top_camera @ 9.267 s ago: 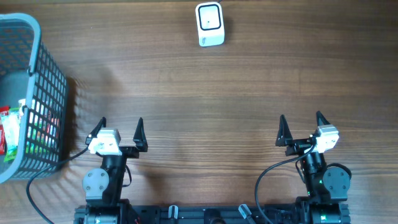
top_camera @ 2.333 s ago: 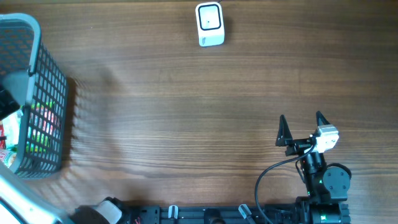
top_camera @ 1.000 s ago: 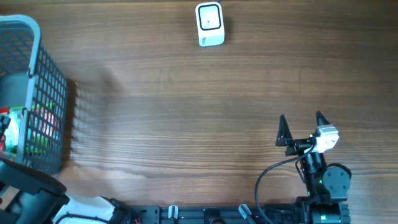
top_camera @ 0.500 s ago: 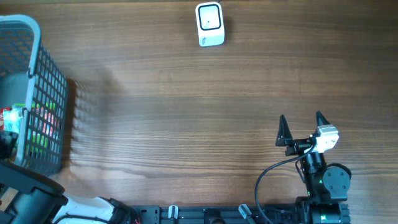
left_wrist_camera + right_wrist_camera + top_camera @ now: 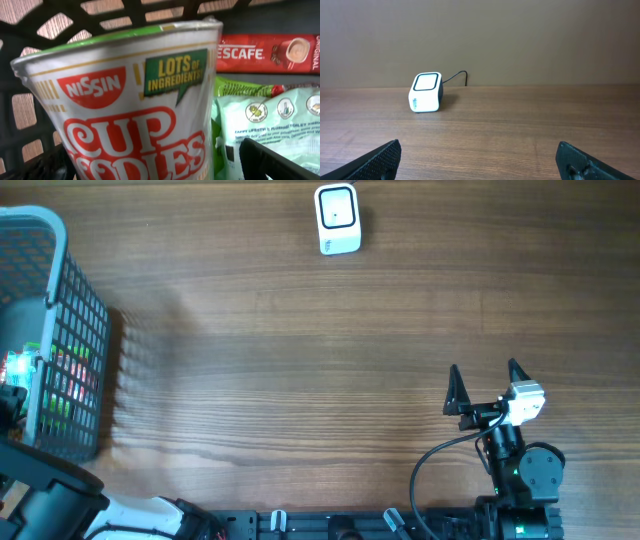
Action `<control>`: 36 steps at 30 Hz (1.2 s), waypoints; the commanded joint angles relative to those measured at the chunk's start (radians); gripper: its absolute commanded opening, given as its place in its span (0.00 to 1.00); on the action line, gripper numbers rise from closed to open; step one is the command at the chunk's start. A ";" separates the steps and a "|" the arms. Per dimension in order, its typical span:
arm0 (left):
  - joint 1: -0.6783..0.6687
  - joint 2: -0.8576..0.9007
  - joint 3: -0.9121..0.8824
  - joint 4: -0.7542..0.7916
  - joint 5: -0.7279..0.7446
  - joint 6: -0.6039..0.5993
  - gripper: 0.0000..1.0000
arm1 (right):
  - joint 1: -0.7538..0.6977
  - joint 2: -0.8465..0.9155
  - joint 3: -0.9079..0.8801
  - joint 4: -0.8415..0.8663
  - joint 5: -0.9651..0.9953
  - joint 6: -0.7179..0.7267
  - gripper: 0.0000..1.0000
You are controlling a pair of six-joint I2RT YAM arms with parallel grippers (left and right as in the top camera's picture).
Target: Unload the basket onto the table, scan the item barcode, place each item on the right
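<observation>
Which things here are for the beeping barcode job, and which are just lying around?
For the job: probably the cup noodles, with the left gripper open around it; the white scanner.

Just lying about: the Nescafe sachet and the pale green packet in the basket; the right gripper, open.

A wooden table [image 5: 300, 380] filled the overhead view. At its left edge stood a grey mesh basket [image 5: 75, 350], with colourful packs showing through the wall. Inside the basket, a red Nescafé sachet [image 5: 265, 52] lay flat on the dark floor, its picture of a coffee cup at the right end. Below it sat a pale green packet [image 5: 272, 117] printed with small round icons, and a darker green wrapper [image 5: 240, 90] lay wedged between the two. Behind the table rose a plain brown wall [image 5: 520, 35].
</observation>
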State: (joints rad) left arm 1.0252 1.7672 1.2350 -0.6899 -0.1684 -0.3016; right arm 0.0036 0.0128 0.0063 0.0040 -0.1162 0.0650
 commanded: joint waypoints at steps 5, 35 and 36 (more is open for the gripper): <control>0.003 0.000 -0.098 0.137 -0.008 -0.002 0.92 | -0.001 -0.005 -0.001 0.005 -0.015 -0.010 1.00; 0.003 -0.108 -0.040 0.002 0.016 0.009 1.00 | -0.001 -0.005 -0.001 0.005 -0.015 -0.011 0.99; 0.003 -0.074 -0.040 0.006 0.011 0.009 1.00 | -0.001 -0.005 -0.001 0.005 -0.015 -0.010 1.00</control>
State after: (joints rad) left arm 1.0279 1.6043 1.2083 -0.6949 -0.1520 -0.2947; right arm 0.0036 0.0128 0.0063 0.0040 -0.1162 0.0650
